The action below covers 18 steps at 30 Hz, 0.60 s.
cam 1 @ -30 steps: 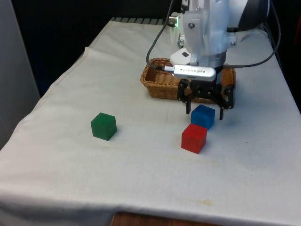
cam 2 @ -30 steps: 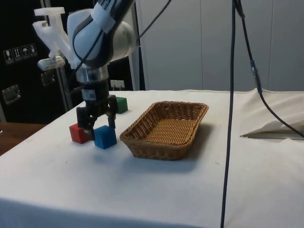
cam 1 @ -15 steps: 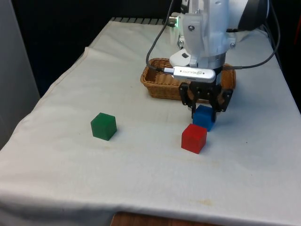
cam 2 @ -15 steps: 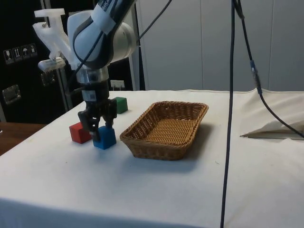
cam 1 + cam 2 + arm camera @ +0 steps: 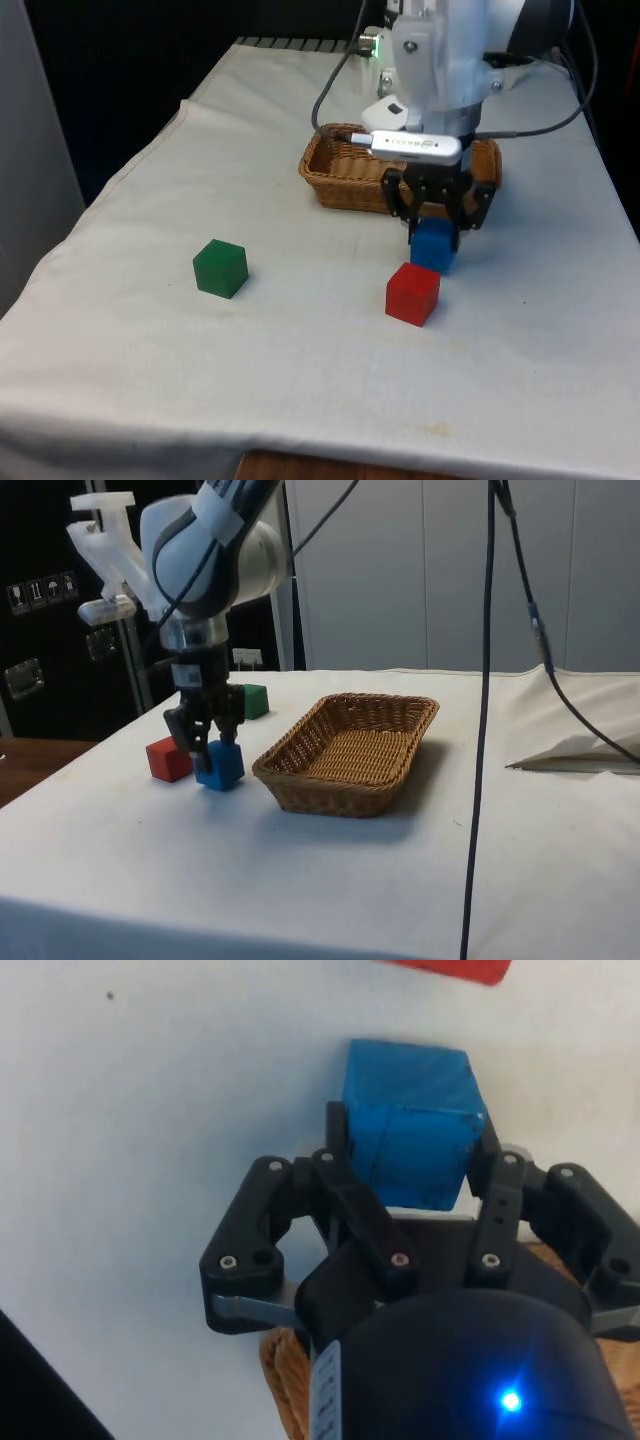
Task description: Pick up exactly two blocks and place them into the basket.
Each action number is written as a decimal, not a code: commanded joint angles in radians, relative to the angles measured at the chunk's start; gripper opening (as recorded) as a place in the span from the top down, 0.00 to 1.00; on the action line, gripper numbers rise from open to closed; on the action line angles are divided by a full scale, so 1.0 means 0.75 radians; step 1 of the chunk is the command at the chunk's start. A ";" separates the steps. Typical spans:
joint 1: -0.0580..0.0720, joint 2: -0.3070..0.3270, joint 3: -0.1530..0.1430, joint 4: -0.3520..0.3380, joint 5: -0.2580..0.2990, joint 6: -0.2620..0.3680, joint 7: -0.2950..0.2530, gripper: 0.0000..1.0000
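My gripper (image 5: 434,236) is shut on the blue block (image 5: 433,250), its fingers pressed to two opposite sides, as the wrist view shows (image 5: 412,1150). In the side view the blue block (image 5: 220,765) hangs just off the cloth under the gripper (image 5: 210,744). The red block (image 5: 413,293) sits right next to it, towards the table's near edge, and shows beside it in the side view (image 5: 168,759). A green block (image 5: 220,268) lies apart at the front view's left. The woven basket (image 5: 335,185) stands just behind the gripper, with nothing inside (image 5: 345,752).
A black cable (image 5: 480,730) hangs down in front of the side camera. The white cloth bunches into a fold (image 5: 575,752) at the side view's right. The table's edge runs along the front view's left, beside the green block.
The fingers went from wide open around the blue block to shut on its sides. The block has since risen slightly off the cloth.
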 commanded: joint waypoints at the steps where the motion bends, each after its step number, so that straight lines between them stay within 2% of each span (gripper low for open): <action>1: 0.012 -0.052 -0.011 -0.041 -0.017 -0.007 0.001 0.97; 4: 0.015 -0.113 -0.009 -0.092 -0.047 -0.011 0.000 0.97; 5: 0.005 -0.088 -0.003 -0.068 -0.037 -0.015 -0.001 0.97; 6: 0.015 -0.128 -0.008 -0.104 -0.055 -0.012 -0.001 0.97; 13: 0.017 -0.252 -0.005 -0.195 -0.109 -0.033 -0.005 0.97; 14: 0.013 -0.237 -0.001 -0.184 -0.103 -0.028 -0.003 0.97; 18: 0.016 -0.297 -0.004 -0.212 -0.125 -0.059 -0.013 0.97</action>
